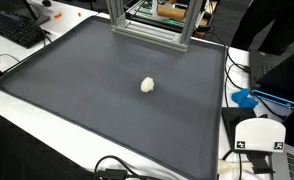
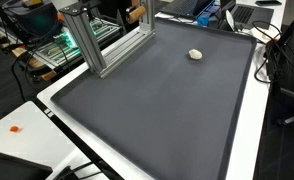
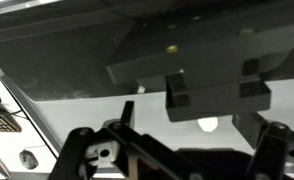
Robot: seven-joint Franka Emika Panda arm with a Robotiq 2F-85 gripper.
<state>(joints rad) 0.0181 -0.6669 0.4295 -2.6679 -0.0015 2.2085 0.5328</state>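
Observation:
A small cream-white lump lies alone on the dark grey mat in both exterior views [image 1: 147, 85] [image 2: 195, 54]. The mat [image 1: 97, 100] [image 2: 157, 110] covers most of the table. The gripper does not show in either exterior view. In the wrist view the gripper [image 3: 177, 160] shows only as two dark finger parts low at the left and right, set wide apart, with nothing between them. A small bright blob [image 3: 207, 124] sits beyond the jaws; I cannot tell whether it is the lump. Dark blocky shapes fill the upper part of the wrist view.
An aluminium frame [image 1: 152, 25] [image 2: 92, 45] stands at the mat's far edge. A keyboard [image 1: 15, 30] lies at one corner. A white robot base with a tag [image 1: 259, 135] and a blue item [image 1: 245, 98] sit beside the mat. Cables run along the front edge.

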